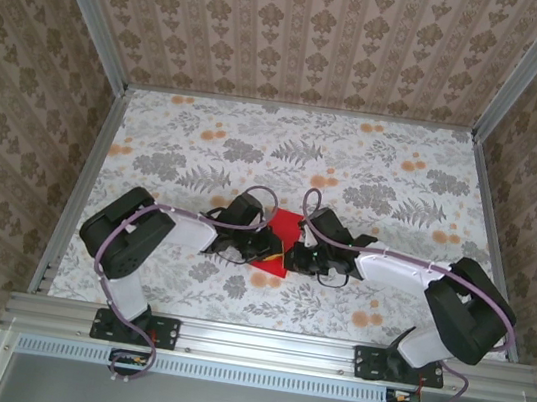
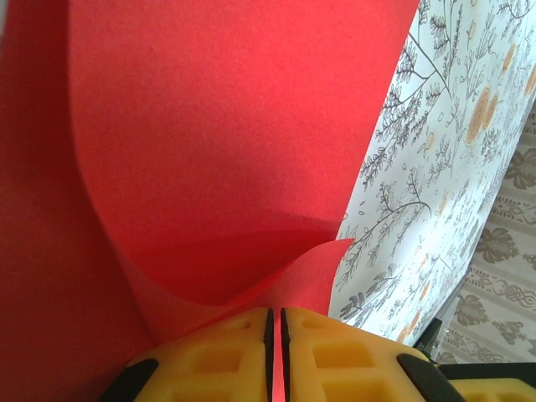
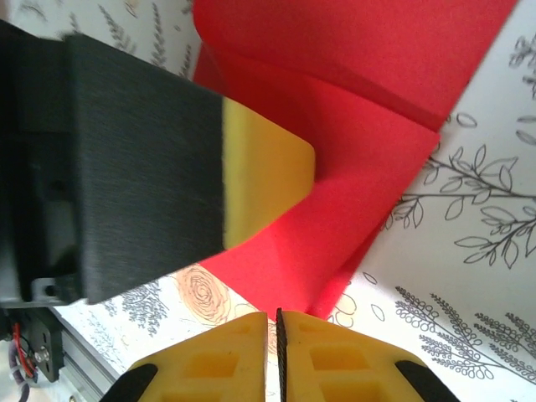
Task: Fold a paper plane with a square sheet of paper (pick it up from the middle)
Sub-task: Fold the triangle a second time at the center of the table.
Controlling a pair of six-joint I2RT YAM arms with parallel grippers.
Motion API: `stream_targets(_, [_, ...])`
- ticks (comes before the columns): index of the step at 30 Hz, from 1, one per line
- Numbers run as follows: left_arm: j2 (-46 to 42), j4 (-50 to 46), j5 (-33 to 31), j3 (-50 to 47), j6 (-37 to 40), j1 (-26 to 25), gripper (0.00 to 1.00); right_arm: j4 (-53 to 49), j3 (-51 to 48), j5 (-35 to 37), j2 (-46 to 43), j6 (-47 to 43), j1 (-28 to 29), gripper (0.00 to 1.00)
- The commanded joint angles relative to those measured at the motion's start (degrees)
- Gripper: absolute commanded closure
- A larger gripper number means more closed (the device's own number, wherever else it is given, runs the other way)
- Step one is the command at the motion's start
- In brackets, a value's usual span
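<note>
Pinching a thin red sliver in the seam between its yellow pads, your left gripper (image 2: 275,322) has hold of the square sheet of paper (image 2: 218,151). From that nip the sheet rises and curls away in a smooth bow, with no crease on this side. Your right gripper (image 3: 272,325) has its pads pressed together too, and the sheet's near edge runs down to their tips. That seam is dark, so take it as likely, not certain, that paper is in the bite. Just beyond it, one finger (image 3: 264,184) of the left gripper sits in front of the red, and past it a sharp fold line crosses the sheet. From above, the two grippers meet nose to nose over the paper near the middle of the table (image 1: 385,168), with the red showing mostly on their far side.

You're in an early fold, I judge: one crease is set, a flap is lifted, and nothing dart-shaped exists yet. The next move calls for your right gripper opening and closing again for a fresh grip, then lowering and pressing along the line. With the two holds so close, any pull apart could tear the thin sheet or slip it free.
</note>
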Motion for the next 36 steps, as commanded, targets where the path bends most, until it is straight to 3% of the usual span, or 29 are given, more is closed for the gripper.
stream_targets(1, [-3.8, -2.5, -1.7, -0.7, 1.5, 0.0, 0.86, -1.5, 1.1, 5.1, -0.8, 1.2, 0.2, 0.86])
stream_targets(7, [-6.8, -4.4, -2.8, -1.2, 2.7, 0.1, 0.85, -2.5, 1.0, 9.8, -3.7, 1.7, -3.5, 0.74])
stream_targets(14, [-7.0, -4.0, -2.7, -1.5, 2.5, 0.1, 0.85, -1.4, 4.4, 4.0, 0.7, -1.9, -5.8, 0.65])
stream_targets(22, [-6.9, -4.2, -2.8, -1.6, 2.4, 0.2, 0.85, 2.8, 4.1, -2.0, 1.7, -2.8, -6.2, 0.63])
stream_targets(32, [-5.7, -4.2, -2.2, -0.9, 2.6, 0.2, 0.86, 4.1, 2.9, -3.0, 1.1, -2.8, -6.4, 0.61])
stream_targets(36, [-6.0, -4.1, -2.2, -1.1, 2.5, 0.3, 0.86, 4.2, 3.6, -3.6, 2.7, -2.9, -6.4, 0.68])
